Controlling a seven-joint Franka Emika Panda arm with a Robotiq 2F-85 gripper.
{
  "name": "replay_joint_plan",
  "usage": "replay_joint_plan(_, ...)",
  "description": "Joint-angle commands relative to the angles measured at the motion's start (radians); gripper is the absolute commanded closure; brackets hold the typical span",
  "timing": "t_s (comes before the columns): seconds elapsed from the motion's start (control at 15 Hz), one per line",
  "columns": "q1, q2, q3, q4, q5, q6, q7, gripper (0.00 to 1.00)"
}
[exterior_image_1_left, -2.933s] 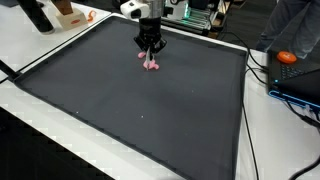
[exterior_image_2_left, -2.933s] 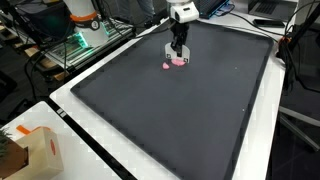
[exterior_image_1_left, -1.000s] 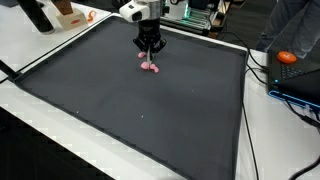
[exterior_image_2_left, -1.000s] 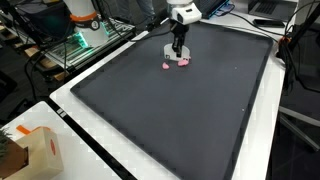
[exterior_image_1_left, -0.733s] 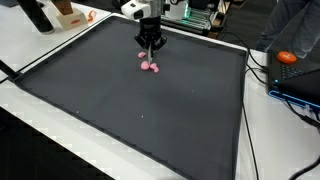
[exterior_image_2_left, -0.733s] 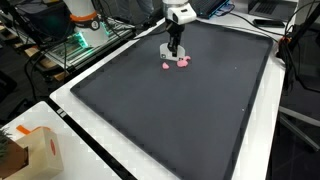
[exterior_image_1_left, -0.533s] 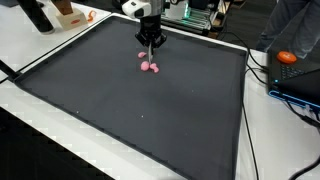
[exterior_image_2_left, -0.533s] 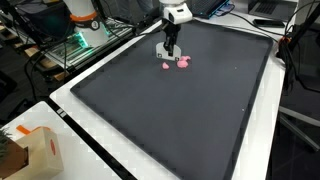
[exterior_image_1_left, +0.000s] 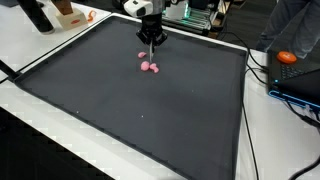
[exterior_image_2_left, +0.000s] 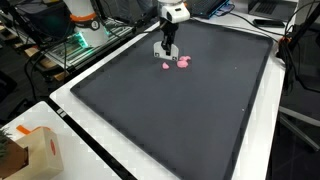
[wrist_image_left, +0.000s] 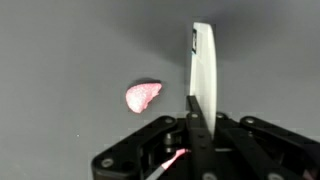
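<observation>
My gripper (exterior_image_1_left: 151, 40) hangs just above the far part of a large black mat (exterior_image_1_left: 140, 110), also seen in the other exterior view (exterior_image_2_left: 165, 50). Its fingers are nearly closed, and in the wrist view (wrist_image_left: 202, 60) they hold one pale upright blade between them. Three small pink pieces (exterior_image_1_left: 149, 66) (exterior_image_2_left: 183, 62) lie on the mat just in front of the gripper, apart from it. The wrist view shows one pink piece (wrist_image_left: 143, 96) lying on the mat to the left of the fingertips.
The mat lies on a white table (exterior_image_1_left: 60, 40). An orange object (exterior_image_1_left: 287, 57) and cables sit past one mat edge. A cardboard box (exterior_image_2_left: 25, 150) stands at a table corner. Equipment (exterior_image_2_left: 85, 25) crowds the far side.
The gripper was closed low over the pink pieces. It has since shifted slightly, keeping its fingers closed. The pink pieces stay on the mat.
</observation>
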Motion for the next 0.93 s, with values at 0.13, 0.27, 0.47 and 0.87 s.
replay_joint_plan(0.13, 0.027, -0.097, -0.004, -0.088, -0.089, 0.016, 0.052, 0.99)
replay_joint_plan(0.27, 0.035, -0.142, 0.001, -0.105, -0.117, 0.039, 0.070, 0.99)
replay_joint_plan(0.47, 0.043, -0.197, 0.010, -0.107, -0.158, 0.049, 0.113, 0.99)
replay_joint_plan(0.87, 0.040, -0.256, 0.050, -0.032, -0.246, -0.014, 0.227, 0.99)
